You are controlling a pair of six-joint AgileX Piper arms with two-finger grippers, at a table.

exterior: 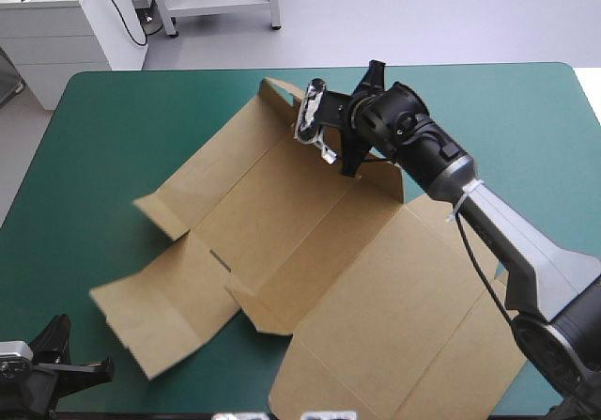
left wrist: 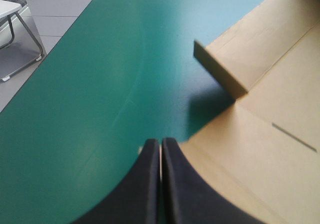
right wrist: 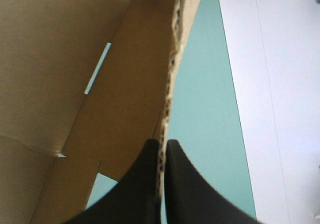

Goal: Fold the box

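Observation:
The brown box is a cut sheet partly lifted and tilted up over the middle of the table. Its far edge panel is raised, and my right gripper is shut on it. The right wrist view shows that gripper pinching the corrugated edge of the box. My left gripper is held up over the table's near left corner, shut on nothing. In the left wrist view this gripper sits just beside the box. A small side flap stands up ahead of it.
Bare teal-green cover stretches left of the box and along the far right. A white cabinet stands beyond the table's far left corner. The box's near right panel reaches the table's front edge.

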